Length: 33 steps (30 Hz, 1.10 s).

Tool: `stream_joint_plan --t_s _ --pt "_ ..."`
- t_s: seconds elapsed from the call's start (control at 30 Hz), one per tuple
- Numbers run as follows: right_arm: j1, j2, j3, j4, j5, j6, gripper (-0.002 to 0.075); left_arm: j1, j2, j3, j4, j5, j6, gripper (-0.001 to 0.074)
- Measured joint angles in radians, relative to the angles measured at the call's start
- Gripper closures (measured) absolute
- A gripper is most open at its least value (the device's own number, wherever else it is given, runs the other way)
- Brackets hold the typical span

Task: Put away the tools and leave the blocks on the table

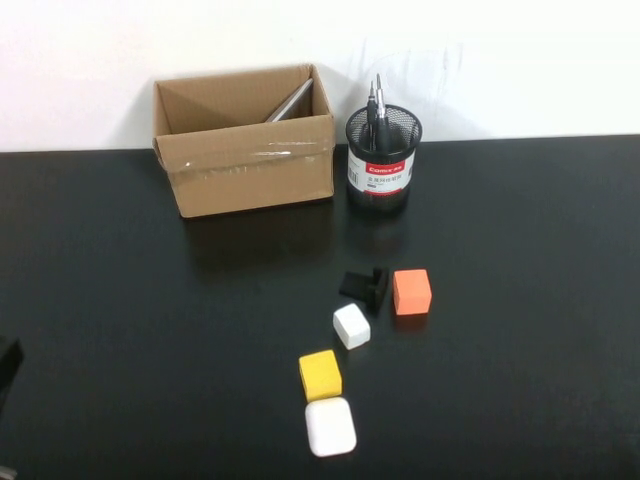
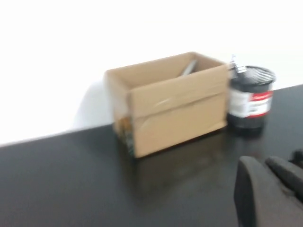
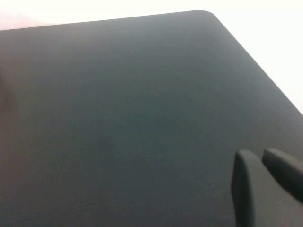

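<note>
On the black table [image 1: 520, 330] lie the blocks: an orange cube [image 1: 412, 291], a small white cube [image 1: 351, 325], a yellow cube [image 1: 320, 375] and a flat white rounded square [image 1: 330, 426]. Of the tools, a short black thick-handled piece [image 1: 363, 285] lies right beside the orange cube. Thin dark drivers [image 1: 375, 104] stand in the mesh cup [image 1: 382, 165]. A steel shaft [image 1: 290, 100] leans inside the cardboard box [image 1: 250, 170]. My left gripper [image 2: 262, 163] is shut and empty, high over the table at the near left, facing the box [image 2: 175, 111]. My right gripper [image 3: 259, 155] is shut and empty over bare table [image 3: 132, 118].
The box and the mesh cup [image 2: 250, 97] stand side by side at the table's back edge against a white wall. The right wrist view shows a rounded table corner [image 3: 203, 13]. A dark bit of the left arm [image 1: 6, 362] shows at the high view's left edge.
</note>
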Motion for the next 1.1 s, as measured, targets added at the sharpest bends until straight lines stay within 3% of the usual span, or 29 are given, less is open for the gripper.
stream_joint_plan --t_s 0.2,0.4,0.53,0.83,1.1 --pt "0.000 0.000 0.000 0.000 0.000 0.000 0.0734 0.116 -0.153 0.207 0.114 -0.044 -0.181 0.0735" --pt "-0.002 0.000 0.000 0.000 0.000 0.000 0.0734 0.136 -0.290 0.241 0.301 0.158 -0.399 0.0735" --pt "-0.002 -0.001 0.000 0.000 0.000 0.000 0.0734 0.136 -0.296 0.242 0.320 0.232 -0.419 0.0735" --pt "-0.002 -0.001 0.000 0.000 0.000 0.000 0.0734 0.136 -0.296 0.242 0.185 0.235 -0.423 0.0735" --pt "-0.002 -0.001 0.000 0.000 0.000 0.000 0.0734 0.136 -0.296 0.242 0.172 0.235 -0.423 0.0735"
